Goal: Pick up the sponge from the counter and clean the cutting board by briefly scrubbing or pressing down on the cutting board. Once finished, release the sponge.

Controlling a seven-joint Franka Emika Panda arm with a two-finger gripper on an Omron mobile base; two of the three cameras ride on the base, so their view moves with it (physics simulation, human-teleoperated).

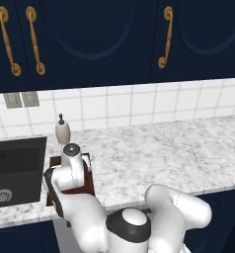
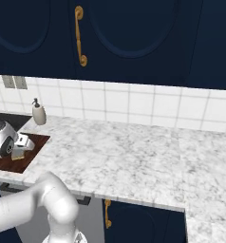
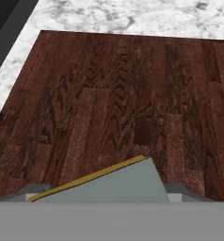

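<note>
From my seat the board [image 3: 118,94] reads as dark reddish-brown wood, matt, with clear swirling grain and plank seams. The counter [image 1: 178,148] looks like polished white-and-grey speckled marble, smooth with a light edge. The sponge [image 3: 104,186] shows a flat matt grey-green face and a thin yellow strip along one edge; I cannot judge its texture. The wall tiles [image 2: 134,102] look like smooth off-white ceramic with thin grout lines. The cabinets [image 1: 99,39] are deep navy with a faint sheen, and their handles [image 1: 166,37] look like brassy metal. The soap bottle [image 1: 62,131] seems smooth and pale, with a dark pump.
</note>
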